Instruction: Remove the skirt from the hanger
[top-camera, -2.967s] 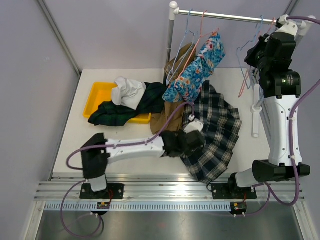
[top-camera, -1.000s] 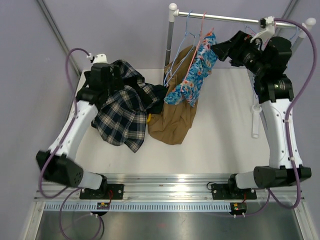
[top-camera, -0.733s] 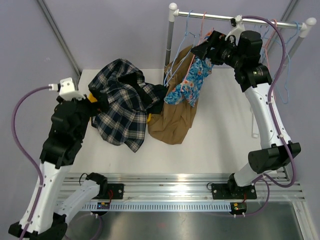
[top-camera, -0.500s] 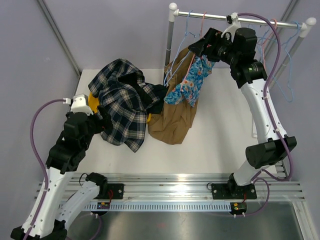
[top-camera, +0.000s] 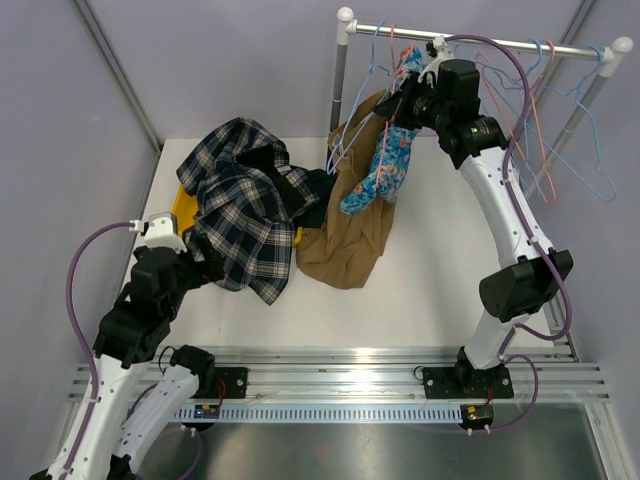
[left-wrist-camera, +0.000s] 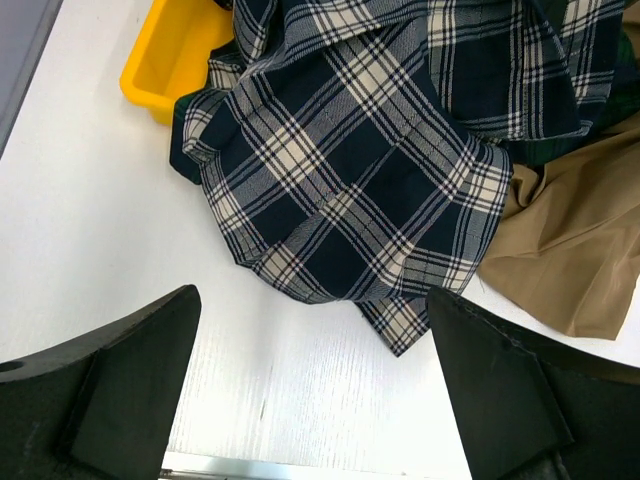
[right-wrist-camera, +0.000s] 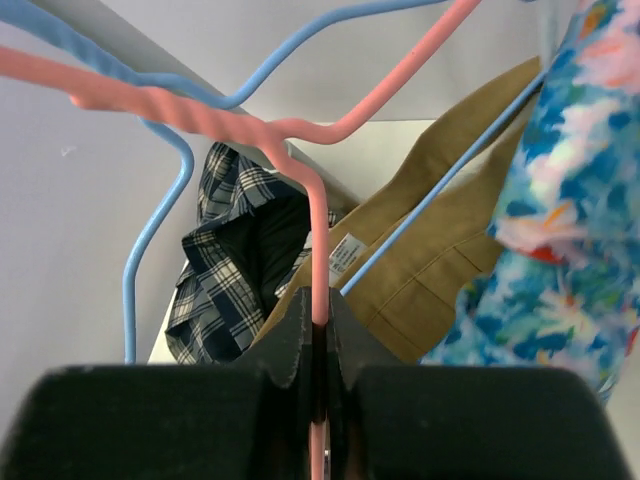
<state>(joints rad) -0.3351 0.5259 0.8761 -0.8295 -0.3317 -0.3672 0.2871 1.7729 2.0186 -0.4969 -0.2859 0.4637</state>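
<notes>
Tan pleated cloth skirt (top-camera: 350, 235) hangs on the thin light-blue wire hanger (right-wrist-camera: 440, 185), its lower part resting on the white table (top-camera: 440, 260). Your left gripper (left-wrist-camera: 310, 300) stands wide apart, holding nothing, beside the dark tartan garment (left-wrist-camera: 350, 170). Your right gripper (right-wrist-camera: 318, 330) is clamped on a pink wire hanger (right-wrist-camera: 318, 230) near the skirt's waistband.
</notes>
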